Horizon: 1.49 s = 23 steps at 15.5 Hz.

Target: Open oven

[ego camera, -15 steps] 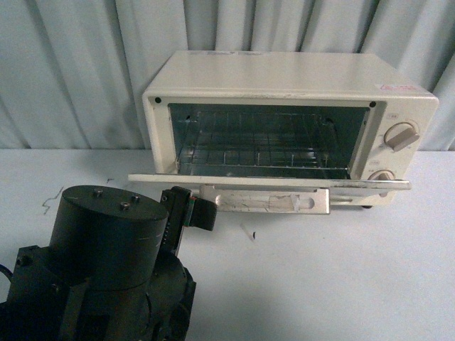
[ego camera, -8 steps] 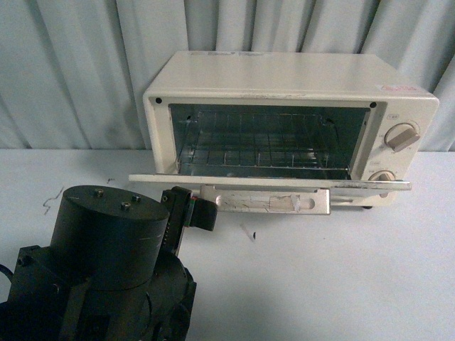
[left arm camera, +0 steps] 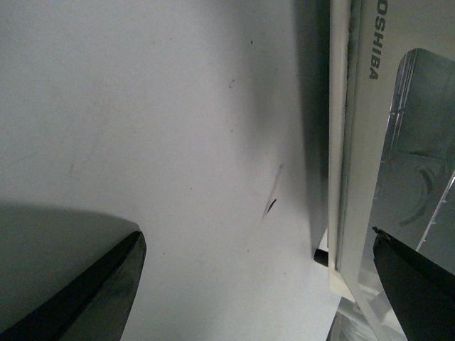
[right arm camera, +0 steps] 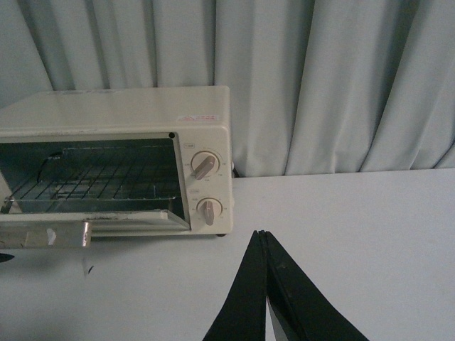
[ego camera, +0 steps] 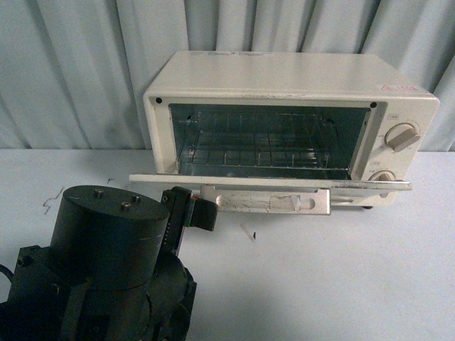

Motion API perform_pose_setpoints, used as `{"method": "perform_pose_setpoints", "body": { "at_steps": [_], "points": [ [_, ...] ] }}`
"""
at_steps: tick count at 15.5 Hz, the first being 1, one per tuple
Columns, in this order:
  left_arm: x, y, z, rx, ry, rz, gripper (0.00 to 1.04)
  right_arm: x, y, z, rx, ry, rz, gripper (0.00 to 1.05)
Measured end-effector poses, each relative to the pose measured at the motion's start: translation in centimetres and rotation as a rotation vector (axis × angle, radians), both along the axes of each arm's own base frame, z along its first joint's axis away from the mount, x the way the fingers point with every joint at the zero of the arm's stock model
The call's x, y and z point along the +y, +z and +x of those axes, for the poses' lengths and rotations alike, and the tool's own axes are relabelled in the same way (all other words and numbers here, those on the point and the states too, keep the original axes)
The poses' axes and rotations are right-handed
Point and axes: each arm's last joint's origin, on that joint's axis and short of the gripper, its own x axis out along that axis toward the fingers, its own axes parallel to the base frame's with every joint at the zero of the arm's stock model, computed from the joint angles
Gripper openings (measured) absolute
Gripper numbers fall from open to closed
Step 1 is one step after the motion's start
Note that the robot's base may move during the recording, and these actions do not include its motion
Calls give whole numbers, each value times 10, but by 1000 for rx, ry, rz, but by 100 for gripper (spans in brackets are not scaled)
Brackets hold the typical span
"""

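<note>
Toward the rear edge of the table (ego camera: 341, 270), close against the grey curtain (ego camera: 71, 71), the oven (ego camera: 284, 78) is sitting squarely and facing me. Its door (ego camera: 270, 182) is hanging partly open, tilted upward and reaching out toward the table's front edge. The bar handle (ego camera: 270, 202) is running along the door's outer edge. Inside the cavity the wire rack (ego camera: 263, 153) is showing plainly. Two round knobs, upper (ego camera: 402, 136) and lower (ego camera: 384, 177), are sitting one above the other on the oven's right-hand panel, the lower one partly hidden behind the door's edge.

Near the table's front left corner, the left arm is filling the lower part of the front view. The left gripper (ego camera: 190, 209) is hovering just beside the left end of the handle. I cannot tell from the front view whether it is touching the handle. In the left wrist view its fingers (left arm camera: 99, 291) are standing spread wide apart, with bare table and the edge of the door lying between them, and I am seeing nothing pinched. A small dark mark (ego camera: 250, 234) is lying on the table in front of the door.

The right gripper (right arm camera: 262, 236) is hanging over the right side of the table, well apart from the oven. Its fingers are pressing together tip to tip, holding nothing.
</note>
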Motion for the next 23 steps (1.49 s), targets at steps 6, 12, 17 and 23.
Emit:
{"method": "perform_pose_setpoints", "body": {
  "at_steps": [6,12,17,23],
  "points": [
    [0,0,0,0,0,0,98,0,0,0,0,0,-1,100],
    [9,-12,-23,-251,112,359,98,0,0,0,-1,0,-1,98],
    [61,-24,-91,-103,92,773,96,0,0,0,0,0,-1,98],
    [124,-20,-141,35,-634,1315,32,0,0,0,0,-1,-1,98]
  ]
}}
